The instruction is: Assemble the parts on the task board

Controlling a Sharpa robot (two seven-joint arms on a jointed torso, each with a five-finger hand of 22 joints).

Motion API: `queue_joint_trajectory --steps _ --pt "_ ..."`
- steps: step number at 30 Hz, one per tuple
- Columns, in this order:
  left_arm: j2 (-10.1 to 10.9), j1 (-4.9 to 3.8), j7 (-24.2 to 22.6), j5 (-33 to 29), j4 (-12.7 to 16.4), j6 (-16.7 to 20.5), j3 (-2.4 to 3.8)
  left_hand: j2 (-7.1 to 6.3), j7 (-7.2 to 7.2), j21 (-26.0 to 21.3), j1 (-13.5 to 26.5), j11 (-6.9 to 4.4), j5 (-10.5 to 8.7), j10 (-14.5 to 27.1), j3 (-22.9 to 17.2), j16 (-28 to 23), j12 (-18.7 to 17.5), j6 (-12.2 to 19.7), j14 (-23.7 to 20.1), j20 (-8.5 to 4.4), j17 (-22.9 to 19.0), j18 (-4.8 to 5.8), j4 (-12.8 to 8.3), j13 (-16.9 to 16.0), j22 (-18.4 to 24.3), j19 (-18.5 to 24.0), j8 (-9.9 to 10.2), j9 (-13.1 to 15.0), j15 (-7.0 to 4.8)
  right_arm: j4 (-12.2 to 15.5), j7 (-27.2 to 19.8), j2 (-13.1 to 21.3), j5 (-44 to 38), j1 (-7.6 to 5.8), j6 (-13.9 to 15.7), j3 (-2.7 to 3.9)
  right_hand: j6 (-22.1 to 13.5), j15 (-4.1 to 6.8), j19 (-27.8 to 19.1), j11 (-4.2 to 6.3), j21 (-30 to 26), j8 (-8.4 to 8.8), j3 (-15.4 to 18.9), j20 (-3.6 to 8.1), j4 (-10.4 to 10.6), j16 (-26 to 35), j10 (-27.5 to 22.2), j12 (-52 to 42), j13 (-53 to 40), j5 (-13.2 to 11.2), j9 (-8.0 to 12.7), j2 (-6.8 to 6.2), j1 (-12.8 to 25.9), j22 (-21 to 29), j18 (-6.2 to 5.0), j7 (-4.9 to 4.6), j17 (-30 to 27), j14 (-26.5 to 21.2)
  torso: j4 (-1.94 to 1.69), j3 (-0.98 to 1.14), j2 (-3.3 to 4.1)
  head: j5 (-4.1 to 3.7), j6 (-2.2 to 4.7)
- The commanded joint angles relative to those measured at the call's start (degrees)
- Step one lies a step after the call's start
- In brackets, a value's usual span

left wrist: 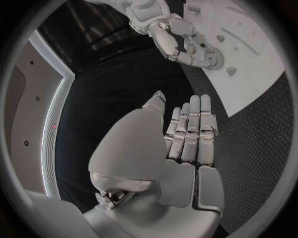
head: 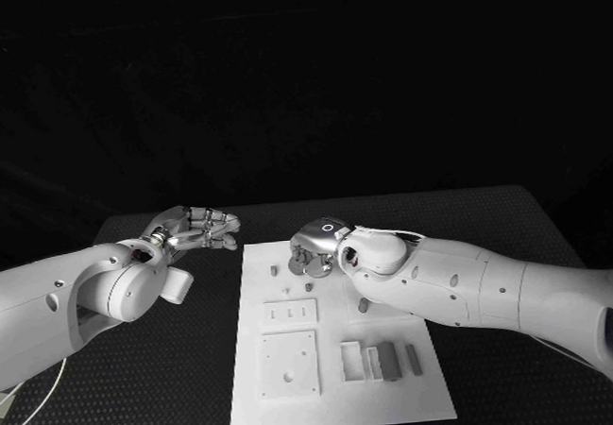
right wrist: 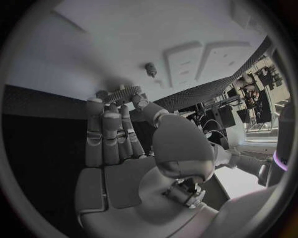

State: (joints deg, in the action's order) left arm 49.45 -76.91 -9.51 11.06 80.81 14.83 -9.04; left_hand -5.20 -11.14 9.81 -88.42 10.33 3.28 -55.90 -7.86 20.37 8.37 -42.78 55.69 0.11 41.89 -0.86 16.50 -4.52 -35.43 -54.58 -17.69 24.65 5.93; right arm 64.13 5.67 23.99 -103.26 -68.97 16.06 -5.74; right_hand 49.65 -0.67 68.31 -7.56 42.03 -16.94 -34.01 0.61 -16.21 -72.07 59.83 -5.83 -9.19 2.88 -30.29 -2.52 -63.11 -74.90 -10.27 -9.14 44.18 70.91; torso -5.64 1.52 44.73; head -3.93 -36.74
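Black table (head: pixel 190 369), white task board (head: pixel 329 401), dark room

— What can't you make out on the task board (head: pixel 339 400)?

— Its far right part lies under the right hand (head: pixel 317 247) and the arm behind it. In the right wrist view the fingertips (right wrist: pixel 104 106) cover part of a toothed grey piece (right wrist: pixel 124 92), so whether they grip it or only touch it, I cannot tell.

— And the small pegs (head: pixel 274 269) near the far edge?

— Small, but I can tell their shape: short upright cylinders.

— The left hand (head: pixel 196 228)?

— In the head view its palm is hidden by the hand itself.
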Motion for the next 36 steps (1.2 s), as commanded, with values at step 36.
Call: queue_joint_trajectory --steps 36 --pt "0.6 -0.08 -0.6 0.1 -0.4 0.0 0.04 -0.17 -1.01 -0.4 0.5 0.45 -0.2 0.0 -0.4 -0.4 -0.3 0.4 0.5 -0.03 0.3 -1.13 0.1 0.1 -0.1 -0.3 0.2 -0.1 -0.12 7.7 -2.4 6.8 6.6 -0.31 14.3 1.98 -0.6 -0.17 1.1 0.24 0.6 0.71 -0.2 0.71 -0.3 -0.9 3.2 -0.5 -0.2 -0.1 0.9 -2.24 -1.2 -1.1 -4.73 -0.49 -0.3 0.3 0.24 0.11 -0.12 -0.24 0.84"
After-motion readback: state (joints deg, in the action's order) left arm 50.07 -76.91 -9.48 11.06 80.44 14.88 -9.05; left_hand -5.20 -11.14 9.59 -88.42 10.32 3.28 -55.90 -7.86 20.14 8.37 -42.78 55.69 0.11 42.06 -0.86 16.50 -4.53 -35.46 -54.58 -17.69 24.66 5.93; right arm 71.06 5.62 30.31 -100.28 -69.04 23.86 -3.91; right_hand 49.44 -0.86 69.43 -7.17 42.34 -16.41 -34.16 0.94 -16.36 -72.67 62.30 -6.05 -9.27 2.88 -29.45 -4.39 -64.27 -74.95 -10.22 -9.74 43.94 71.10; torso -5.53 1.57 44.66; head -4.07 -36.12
